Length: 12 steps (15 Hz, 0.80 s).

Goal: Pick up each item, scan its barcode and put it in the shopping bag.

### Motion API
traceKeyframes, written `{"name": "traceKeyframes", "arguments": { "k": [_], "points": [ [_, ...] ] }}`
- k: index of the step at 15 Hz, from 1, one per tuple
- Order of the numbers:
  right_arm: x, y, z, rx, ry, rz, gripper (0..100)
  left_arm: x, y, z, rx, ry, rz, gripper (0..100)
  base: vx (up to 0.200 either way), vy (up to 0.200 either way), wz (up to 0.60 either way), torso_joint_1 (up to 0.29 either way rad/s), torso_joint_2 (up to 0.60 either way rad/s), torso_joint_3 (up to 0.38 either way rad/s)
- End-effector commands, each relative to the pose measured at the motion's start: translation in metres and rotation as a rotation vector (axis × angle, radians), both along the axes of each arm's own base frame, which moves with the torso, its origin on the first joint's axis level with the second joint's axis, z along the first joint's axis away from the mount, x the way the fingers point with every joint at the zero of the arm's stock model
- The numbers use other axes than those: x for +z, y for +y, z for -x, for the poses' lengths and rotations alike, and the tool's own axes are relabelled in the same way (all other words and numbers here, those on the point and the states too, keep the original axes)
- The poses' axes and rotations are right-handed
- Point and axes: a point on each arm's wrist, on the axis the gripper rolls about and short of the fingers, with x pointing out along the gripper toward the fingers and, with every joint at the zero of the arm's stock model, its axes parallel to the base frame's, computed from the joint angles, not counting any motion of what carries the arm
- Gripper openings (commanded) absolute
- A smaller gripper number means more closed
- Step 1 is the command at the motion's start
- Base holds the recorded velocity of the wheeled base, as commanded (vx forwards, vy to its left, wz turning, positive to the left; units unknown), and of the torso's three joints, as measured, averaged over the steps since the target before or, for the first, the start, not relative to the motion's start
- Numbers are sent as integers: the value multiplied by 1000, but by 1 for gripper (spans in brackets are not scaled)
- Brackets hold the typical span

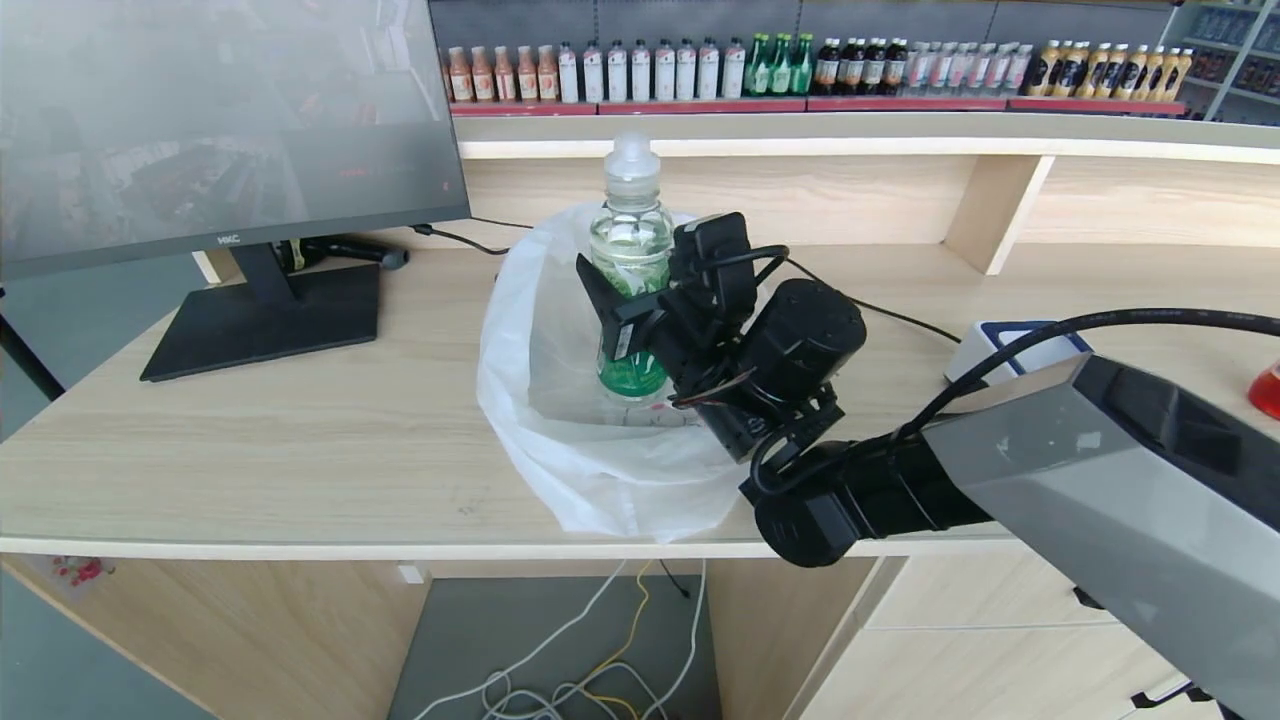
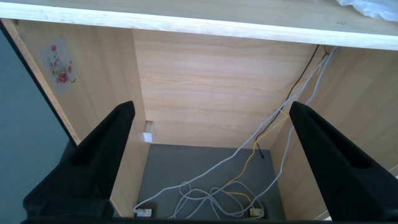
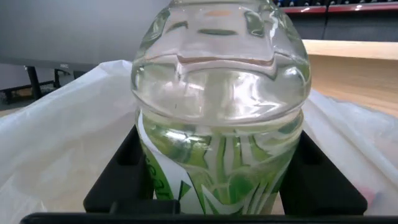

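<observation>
Right gripper clamps the bottle upright inside the bag mouth. We should lower until the base seats, then release slowly so it won't topple. Left gripper: fingers apart, holding nothing.

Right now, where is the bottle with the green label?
In the head view, the bottle is upright in the right gripper, partly down in the open white bag at the middle of the counter, right of the monitor.
</observation>
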Motion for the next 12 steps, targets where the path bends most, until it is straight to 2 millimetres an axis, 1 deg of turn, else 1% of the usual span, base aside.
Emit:
{"name": "traceKeyframes", "arguments": {
  "k": [1, 3, 7, 10, 11, 12],
  "points": [
    [-9, 3, -2, 2, 17, 12, 0, 0, 0, 0, 0, 0, 0, 100, 0, 0, 0, 0, 0, 0],
    [-12, 3, -3, 2, 16, 10, 0, 0, 0, 0, 0, 0, 0, 100, 0, 0, 0, 0, 0, 0],
    [-10, 3, -2, 3, 6, 4, 0, 0, 0, 0, 0, 0, 0, 100, 0, 0, 0, 0, 0, 0],
    [-2, 1, 1, 3, -8, -4, 0, 0, 0, 0, 0, 0, 1, 100, 0, 0, 0, 0, 0, 0],
    [-1, 1, 3, 4, -9, -5, 100, 0, 0, 0, 2, 0, 1, 100, 0, 0, 0, 0, 0, 0],
    [2, 2, 5, 7, -14, -10, 100, 0, 0, 0, 0, 0, 3, 100, 0, 0, 0, 0, 0, 0]
  ]
}}
